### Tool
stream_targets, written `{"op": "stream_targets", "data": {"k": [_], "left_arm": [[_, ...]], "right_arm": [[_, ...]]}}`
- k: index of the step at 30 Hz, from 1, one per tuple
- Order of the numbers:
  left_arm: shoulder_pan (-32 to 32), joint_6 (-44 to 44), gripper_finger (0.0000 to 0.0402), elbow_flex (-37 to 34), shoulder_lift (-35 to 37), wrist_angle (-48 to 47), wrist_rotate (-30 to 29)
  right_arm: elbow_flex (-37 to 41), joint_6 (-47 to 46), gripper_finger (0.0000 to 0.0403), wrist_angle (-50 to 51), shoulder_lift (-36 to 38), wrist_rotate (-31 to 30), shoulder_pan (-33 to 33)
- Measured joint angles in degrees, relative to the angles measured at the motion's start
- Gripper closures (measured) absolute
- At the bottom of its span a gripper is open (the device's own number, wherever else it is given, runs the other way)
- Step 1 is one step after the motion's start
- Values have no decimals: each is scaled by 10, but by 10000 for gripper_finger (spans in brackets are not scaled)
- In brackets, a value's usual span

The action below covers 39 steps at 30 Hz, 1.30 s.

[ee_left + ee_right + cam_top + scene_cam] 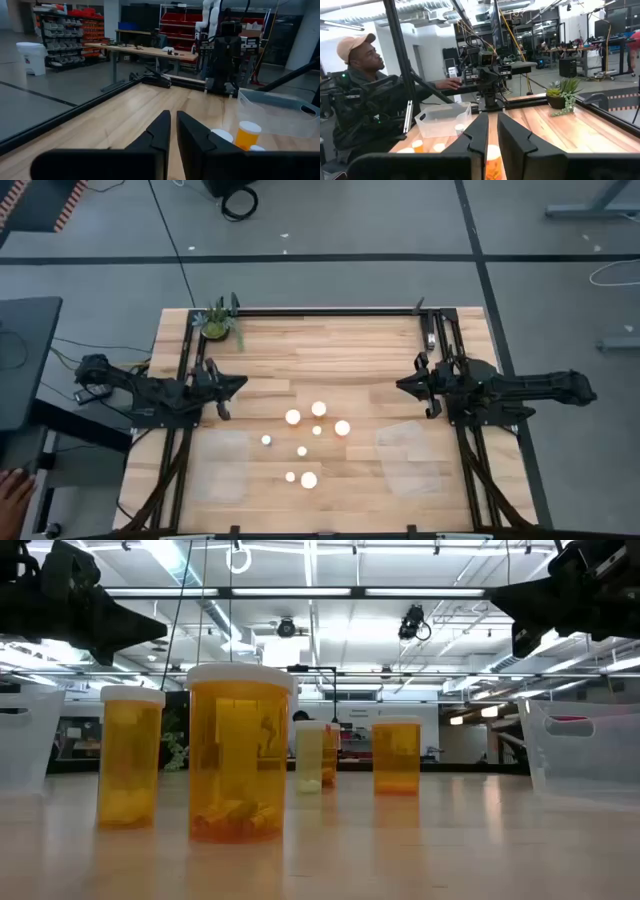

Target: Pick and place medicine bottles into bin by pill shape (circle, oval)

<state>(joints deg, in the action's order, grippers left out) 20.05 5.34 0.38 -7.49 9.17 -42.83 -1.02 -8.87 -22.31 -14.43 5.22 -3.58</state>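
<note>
Nearest the low camera stands a wide orange bottle point(239, 752) with a white cap and a few pills at the bottom, a narrower one point(130, 756) just beside it and more bottles point(396, 755) farther back. From above we see the medicine bottles point(308, 442) as white caps scattered mid-table, between two clear bins point(417, 456), one on each side. We judge them light, rigid and smooth plastic, easy to tip or let slip, so we would grip across the body just under the cap. Our left gripper point(238, 383) hovers at the table's left, our right gripper point(404, 385) at its right, both near the bottles but touching none. Each wrist view shows its fingers point(162, 131) nearly closed, only a thin gap between them, holding nothing; the right fingers point(479, 131) point at a bottle point(493, 162) ahead. A potted plant point(217, 323) sits at the far left corner.
</note>
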Motion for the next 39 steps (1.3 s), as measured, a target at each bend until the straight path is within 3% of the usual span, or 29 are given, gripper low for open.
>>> {"op": "stream_targets", "data": {"k": [39], "left_arm": [[0,0,361,0,0,0,0]], "right_arm": [[0,0,356,0,0,0,0]]}}
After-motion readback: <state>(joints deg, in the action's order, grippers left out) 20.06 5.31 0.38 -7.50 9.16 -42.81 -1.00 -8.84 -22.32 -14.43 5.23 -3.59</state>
